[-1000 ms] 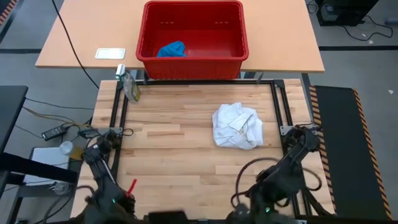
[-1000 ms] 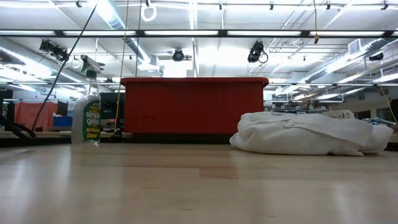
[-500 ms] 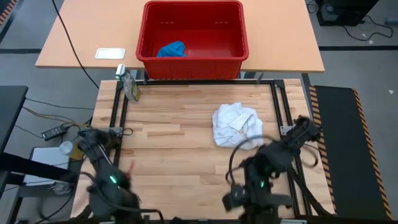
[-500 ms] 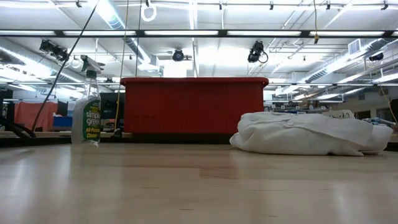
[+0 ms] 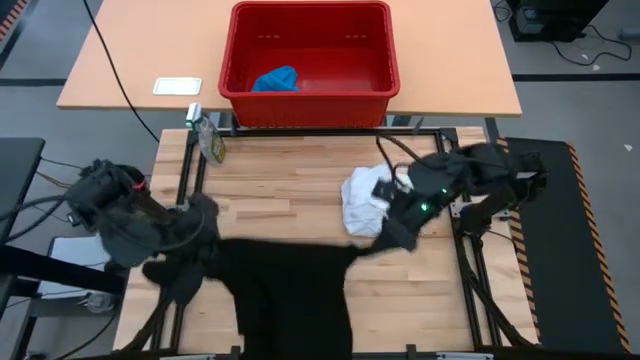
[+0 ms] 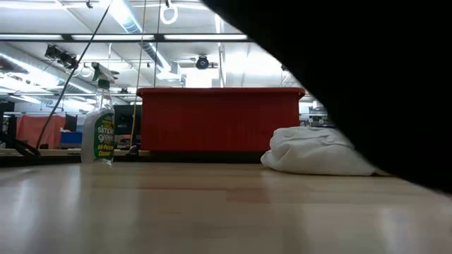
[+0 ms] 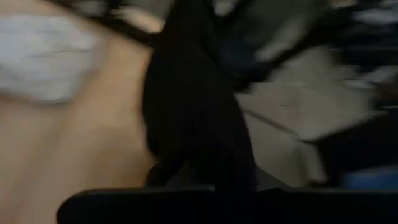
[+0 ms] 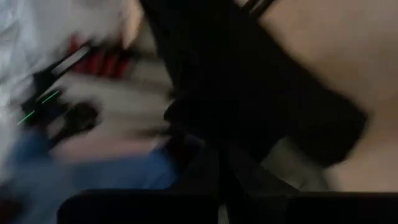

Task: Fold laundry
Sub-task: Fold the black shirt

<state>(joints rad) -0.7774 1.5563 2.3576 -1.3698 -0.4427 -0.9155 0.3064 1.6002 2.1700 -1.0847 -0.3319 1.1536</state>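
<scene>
Black cloth (image 5: 285, 290) now stretches across the lower middle of the high view, where a second ago the worktop (image 5: 290, 200) lay bare apart from the white garment (image 5: 372, 200). Both arms have swung up from the bottom edge of the frame and carried the black garment in with them, so the step in hand looks like spreading it out before any fold is made.

The left claw (image 5: 200, 222) sits at the left edge of the worktop, mid-left of the frame, clamped together on one upper corner of the black garment. The right claw (image 5: 392, 235) is right of centre, pinched on the opposite corner, just beside the lower edge of the white garment and perhaps over it. Between the two claws the cloth's top edge runs taut, and the rest hangs down and off the bottom of the frame. Whether it already rests on the wood or is held clear of it, I cannot tell.

In the low view the black garment fills the upper right as a dark curtain, partly covering the white garment behind it. The wrist views show dark cloth bunched close to each claw, too smeared for detail.

The blue garment (image 5: 276, 79) lies in the red basket (image 5: 310, 105) at the top centre, well apart from both claws, untouched.
</scene>
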